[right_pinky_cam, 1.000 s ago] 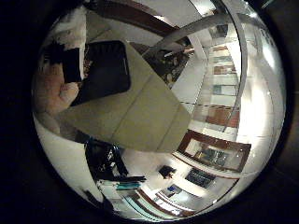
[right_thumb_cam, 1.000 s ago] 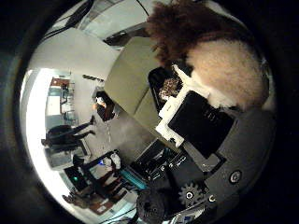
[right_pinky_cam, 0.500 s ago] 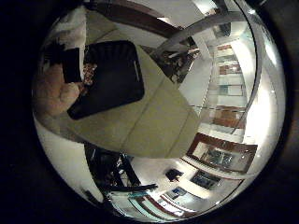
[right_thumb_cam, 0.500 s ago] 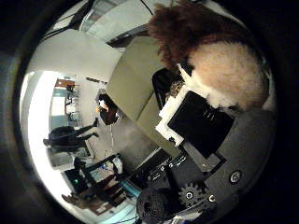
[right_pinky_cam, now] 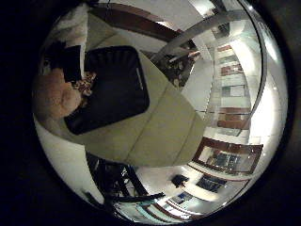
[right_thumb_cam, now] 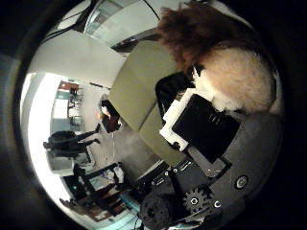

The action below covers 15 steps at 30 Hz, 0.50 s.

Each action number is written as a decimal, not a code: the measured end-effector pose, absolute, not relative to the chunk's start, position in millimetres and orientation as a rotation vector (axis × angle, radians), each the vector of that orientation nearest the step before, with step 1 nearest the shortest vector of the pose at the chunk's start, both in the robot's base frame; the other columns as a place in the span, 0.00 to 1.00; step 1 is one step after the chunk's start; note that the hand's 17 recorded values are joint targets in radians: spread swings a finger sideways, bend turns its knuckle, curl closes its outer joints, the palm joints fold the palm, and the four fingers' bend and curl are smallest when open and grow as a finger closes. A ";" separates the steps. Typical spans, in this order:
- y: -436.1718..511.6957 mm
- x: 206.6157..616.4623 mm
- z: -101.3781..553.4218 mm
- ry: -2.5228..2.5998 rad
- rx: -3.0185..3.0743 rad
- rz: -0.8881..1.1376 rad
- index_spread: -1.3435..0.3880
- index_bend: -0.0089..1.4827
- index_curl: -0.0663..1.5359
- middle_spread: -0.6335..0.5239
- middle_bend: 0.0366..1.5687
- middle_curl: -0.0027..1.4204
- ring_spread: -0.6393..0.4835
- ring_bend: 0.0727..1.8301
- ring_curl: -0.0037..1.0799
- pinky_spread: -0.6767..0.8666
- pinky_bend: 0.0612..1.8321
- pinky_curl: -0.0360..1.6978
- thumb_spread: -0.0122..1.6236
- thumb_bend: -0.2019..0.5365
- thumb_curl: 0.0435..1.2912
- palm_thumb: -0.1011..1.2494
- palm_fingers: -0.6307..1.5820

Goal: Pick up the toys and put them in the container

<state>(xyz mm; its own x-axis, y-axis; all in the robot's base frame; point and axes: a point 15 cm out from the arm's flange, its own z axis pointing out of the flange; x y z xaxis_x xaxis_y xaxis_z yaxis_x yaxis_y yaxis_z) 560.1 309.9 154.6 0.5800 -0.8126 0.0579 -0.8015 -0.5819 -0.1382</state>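
The olive-green table (right_pinky_cam: 164, 127) fills the middle of the little-finger-side view, and on it lies the black container (right_pinky_cam: 110, 89), a shallow dark bin whose open mouth faces the palm. The plush toy (right_thumb_cam: 230, 67), tan and pale with a russet-brown shaggy part, bulks large in the thumb-side view, so it sits right against the palm; in the other view it shows at the container's edge, partly over its rim. The hand (right_thumb_cam: 201, 139) appears closed round the toy, with white and black finger parts pressed against the fur, though how far they wrap is hidden. My judgement: the toy hangs above the container's near rim, not its centre, so the coming move turns on shifting further over the opening before letting go.
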 end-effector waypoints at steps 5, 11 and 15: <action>305.1 560.2 143.1 1.398 -2.717 -0.161 0.64 0.81 0.55 0.44 0.86 0.52 0.35 0.69 0.79 0.28 0.64 0.61 0.39 0.24 0.84 0.95 0.78; 296.6 561.5 143.4 1.398 -2.726 -0.158 0.63 0.64 0.55 0.44 0.83 0.52 0.37 0.68 0.75 0.27 0.60 0.60 0.40 0.20 0.74 0.76 0.65; 292.4 561.6 152.2 1.356 -2.744 -0.165 0.69 0.60 0.55 0.55 0.78 0.50 0.49 0.65 0.70 0.40 0.49 0.60 0.54 0.24 0.63 0.69 0.56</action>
